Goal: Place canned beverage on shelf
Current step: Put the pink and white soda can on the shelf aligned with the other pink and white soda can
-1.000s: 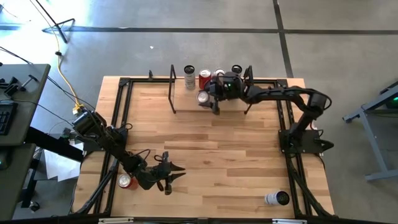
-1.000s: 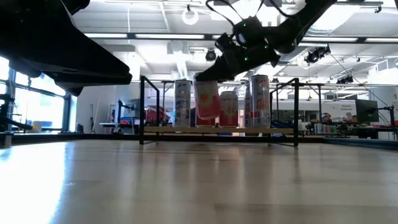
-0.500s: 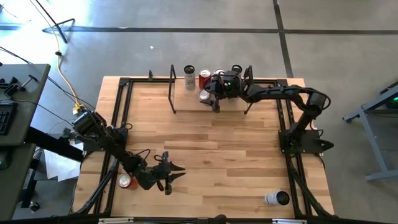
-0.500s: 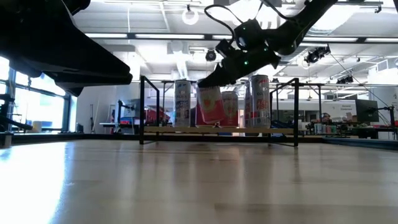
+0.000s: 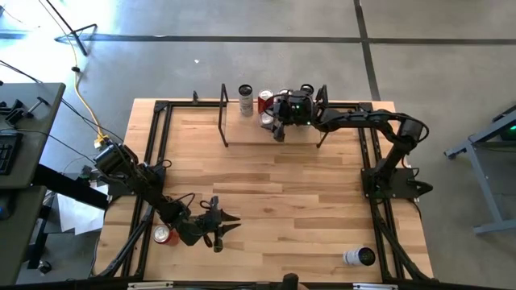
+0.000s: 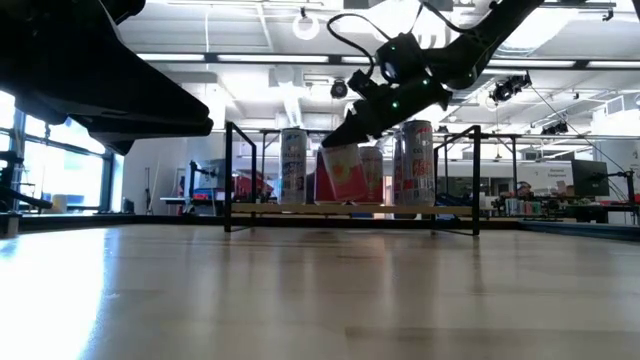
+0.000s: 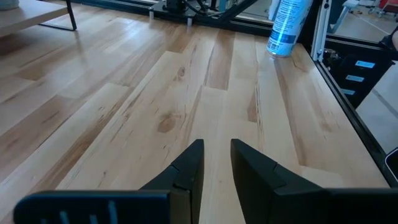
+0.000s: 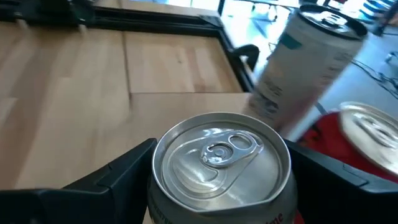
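Near the tabletop's (image 5: 266, 185) front-left corner the left gripper (image 5: 216, 226) waits, fingers nearly closed on nothing. On the shelf (image 5: 242, 131) at the back, the right gripper (image 5: 272, 121) straddles a pink can (image 6: 340, 173) standing among other cans, fingers spread wide, seemingly letting go. No label is readable.

Cut off below by the frame: silver-topped red-and-white drink can (image 8: 221, 163); print on tall white-and-teal can (image 8: 303, 65) blurred.
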`<act>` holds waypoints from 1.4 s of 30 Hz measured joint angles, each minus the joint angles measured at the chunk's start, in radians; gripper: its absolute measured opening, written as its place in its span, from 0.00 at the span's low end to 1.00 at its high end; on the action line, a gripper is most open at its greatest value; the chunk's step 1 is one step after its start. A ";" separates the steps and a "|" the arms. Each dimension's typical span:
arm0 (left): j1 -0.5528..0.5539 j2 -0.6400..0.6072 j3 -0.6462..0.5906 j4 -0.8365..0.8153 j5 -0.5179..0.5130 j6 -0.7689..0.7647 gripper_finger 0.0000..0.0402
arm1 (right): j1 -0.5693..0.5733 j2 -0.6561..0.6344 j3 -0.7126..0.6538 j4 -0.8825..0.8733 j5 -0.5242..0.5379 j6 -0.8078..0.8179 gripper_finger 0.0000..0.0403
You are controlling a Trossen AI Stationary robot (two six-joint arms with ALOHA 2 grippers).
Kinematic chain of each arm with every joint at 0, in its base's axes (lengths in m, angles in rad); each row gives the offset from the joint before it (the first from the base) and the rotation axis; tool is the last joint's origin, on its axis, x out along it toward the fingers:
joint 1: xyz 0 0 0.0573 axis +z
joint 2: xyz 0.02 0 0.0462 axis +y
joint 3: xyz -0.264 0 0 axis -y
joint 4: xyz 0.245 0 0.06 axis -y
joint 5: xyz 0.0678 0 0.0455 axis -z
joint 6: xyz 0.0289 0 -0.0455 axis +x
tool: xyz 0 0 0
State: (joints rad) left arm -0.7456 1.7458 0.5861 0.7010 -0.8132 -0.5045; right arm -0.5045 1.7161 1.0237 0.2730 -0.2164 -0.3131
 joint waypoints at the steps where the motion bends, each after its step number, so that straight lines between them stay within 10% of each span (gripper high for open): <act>1: 0.000 0.000 0.000 0.000 0.000 0.000 0.17 | -0.001 0.000 0.000 -0.002 0.006 0.001 0.76; 32: 0.077 -0.014 0.000 0.004 0.019 -0.002 0.17 | 0.065 -0.097 0.083 -0.178 0.139 0.016 0.81; 42: 0.315 -0.206 0.005 0.006 0.183 0.366 0.17 | 0.152 -0.329 0.088 -0.424 0.300 -0.063 0.51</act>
State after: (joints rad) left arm -0.4308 1.5399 0.5915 0.7073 -0.6299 -0.1387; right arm -0.3526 1.3867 1.1118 -0.1511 0.0833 -0.3761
